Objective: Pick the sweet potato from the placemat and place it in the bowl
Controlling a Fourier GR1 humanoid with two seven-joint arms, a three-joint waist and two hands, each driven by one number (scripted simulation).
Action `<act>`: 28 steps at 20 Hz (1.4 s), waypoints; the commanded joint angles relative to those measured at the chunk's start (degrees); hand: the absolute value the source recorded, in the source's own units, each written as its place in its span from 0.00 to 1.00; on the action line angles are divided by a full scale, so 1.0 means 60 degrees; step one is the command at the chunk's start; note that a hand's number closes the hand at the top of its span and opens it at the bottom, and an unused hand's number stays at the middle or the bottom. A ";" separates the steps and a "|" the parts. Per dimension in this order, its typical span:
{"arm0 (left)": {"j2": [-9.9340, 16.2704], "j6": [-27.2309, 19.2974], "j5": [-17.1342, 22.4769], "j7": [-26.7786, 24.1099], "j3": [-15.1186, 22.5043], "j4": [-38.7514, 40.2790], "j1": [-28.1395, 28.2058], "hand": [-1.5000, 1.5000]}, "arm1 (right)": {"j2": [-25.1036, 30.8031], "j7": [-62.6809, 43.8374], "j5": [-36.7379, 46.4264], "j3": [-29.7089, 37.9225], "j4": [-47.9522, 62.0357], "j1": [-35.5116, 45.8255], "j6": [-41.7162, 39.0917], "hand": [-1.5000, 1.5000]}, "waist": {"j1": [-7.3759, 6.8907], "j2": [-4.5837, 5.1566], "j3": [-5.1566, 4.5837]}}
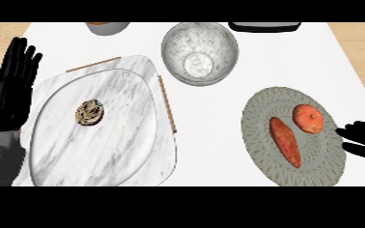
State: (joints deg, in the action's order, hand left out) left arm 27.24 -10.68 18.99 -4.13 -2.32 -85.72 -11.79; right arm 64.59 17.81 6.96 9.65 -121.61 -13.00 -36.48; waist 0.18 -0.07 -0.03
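On woven round placemat (265, 140): tapered sweet potato (285, 141).

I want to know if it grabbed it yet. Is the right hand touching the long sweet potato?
Apart. In the head view the right hand shows at the right edge, and grey placemat lies bare between its fingers and the sweet potato.

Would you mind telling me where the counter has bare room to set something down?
Bare counter lies between the marble plate and the placemat, below the bowl. A smaller patch sits right of the bowl, above the placemat. The placemat is crowded: sweet potato, a round orange item, right hand at its edge.
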 commanded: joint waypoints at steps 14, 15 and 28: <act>-0.0766 0.0325 -0.0885 -0.0255 -0.0332 0.0819 -0.0660 0.50 | -0.2613 0.0455 0.3947 -0.2578 0.3005 0.2720 -0.0431 0.00 | -0.0078 0.0035 0.0005; -0.0429 0.0612 -0.0650 0.0277 -0.0652 0.0203 -0.0330 0.50 | -0.2597 0.0282 0.3635 -0.2043 0.2070 0.1828 -0.0903 0.00 | -0.0012 0.0004 0.0004; -0.1157 0.0679 -0.1269 0.0009 -0.0760 0.0462 -0.0445 0.50 | -0.3915 0.2286 0.6159 -0.2955 0.4883 0.2375 0.0801 0.00 | -0.0022 0.0017 0.0007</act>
State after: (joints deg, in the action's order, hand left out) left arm 21.95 -6.18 13.01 -2.81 -7.09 -83.95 -14.18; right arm 42.46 26.14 40.48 -7.09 -96.06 2.12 -34.61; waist -0.10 0.03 0.01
